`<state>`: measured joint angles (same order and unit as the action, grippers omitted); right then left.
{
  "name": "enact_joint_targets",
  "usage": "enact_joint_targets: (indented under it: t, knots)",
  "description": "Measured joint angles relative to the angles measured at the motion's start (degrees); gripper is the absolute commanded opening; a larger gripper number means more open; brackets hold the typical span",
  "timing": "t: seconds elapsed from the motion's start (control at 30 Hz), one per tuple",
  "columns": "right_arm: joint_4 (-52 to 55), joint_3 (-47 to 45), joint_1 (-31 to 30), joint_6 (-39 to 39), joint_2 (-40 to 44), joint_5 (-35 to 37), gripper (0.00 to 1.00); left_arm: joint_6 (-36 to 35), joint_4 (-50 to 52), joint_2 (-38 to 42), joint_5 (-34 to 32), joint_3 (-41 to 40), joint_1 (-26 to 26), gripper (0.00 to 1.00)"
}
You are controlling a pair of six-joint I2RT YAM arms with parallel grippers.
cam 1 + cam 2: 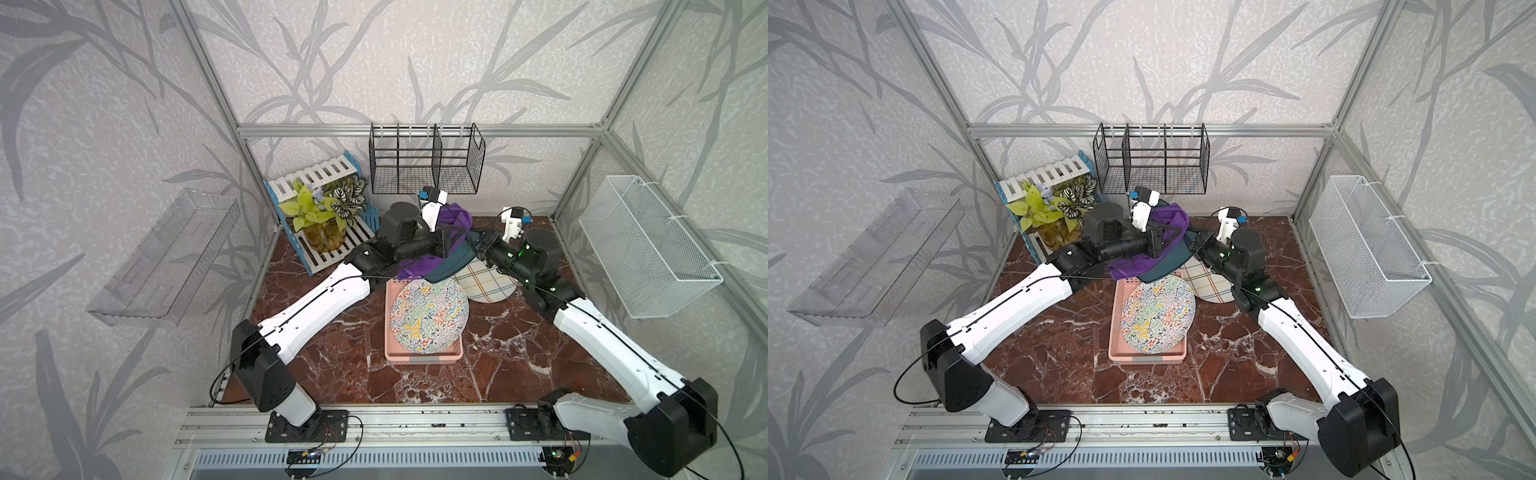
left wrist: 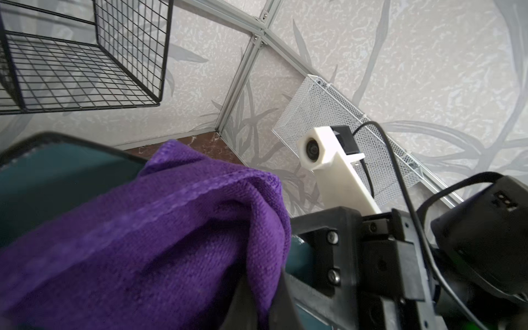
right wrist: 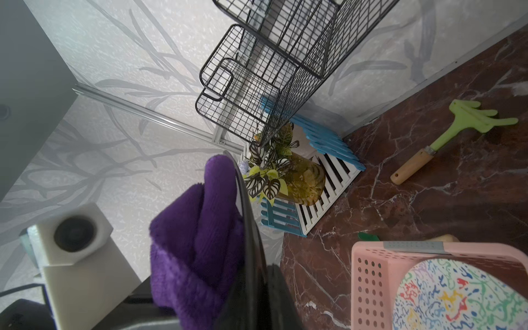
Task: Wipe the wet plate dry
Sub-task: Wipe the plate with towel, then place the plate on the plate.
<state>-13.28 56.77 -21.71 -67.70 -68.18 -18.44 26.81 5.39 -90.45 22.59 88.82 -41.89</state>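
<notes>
Purple cloth blocking plate, basket seemingly below

cloth purple | dark plate blue-green | round plate white with red, blue, yellow, green squiggles | tray pink | checked plate cream with crossing lines | table red-brown with white cracks | rake green, tan handle
</notes>
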Motion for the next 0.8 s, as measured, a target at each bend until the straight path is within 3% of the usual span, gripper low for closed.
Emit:
enact_joint_targets:
  t: [0.17, 0.37, 0.53, 0.8]
  knots:
    - [2.1, -4.3, 7.4, 0.0, 4.0, 1.5, 0.0, 4.1, -2.1, 3.2, 3.1, -1.2, 4.0, 0.0]
    - [9.1, -8.9, 18.0, 2.6, 8.6, 6.0, 0.0, 6.2, -4.7, 15.7, -0.6, -7.3, 13.1, 0.0]
    - [11.9, -13.3, 23.9, 4.9, 7.9, 9.2, 0.0, 5.9, -6.4, 23.0, -1.7, -15.3, 13.3, 0.0]
    - [11.8, -14.6, 24.8, 10.9, -2.6, 11.0, 0.0, 6.8, -4.8, 23.9, -1.7, -25.4, 13.4, 0.0]
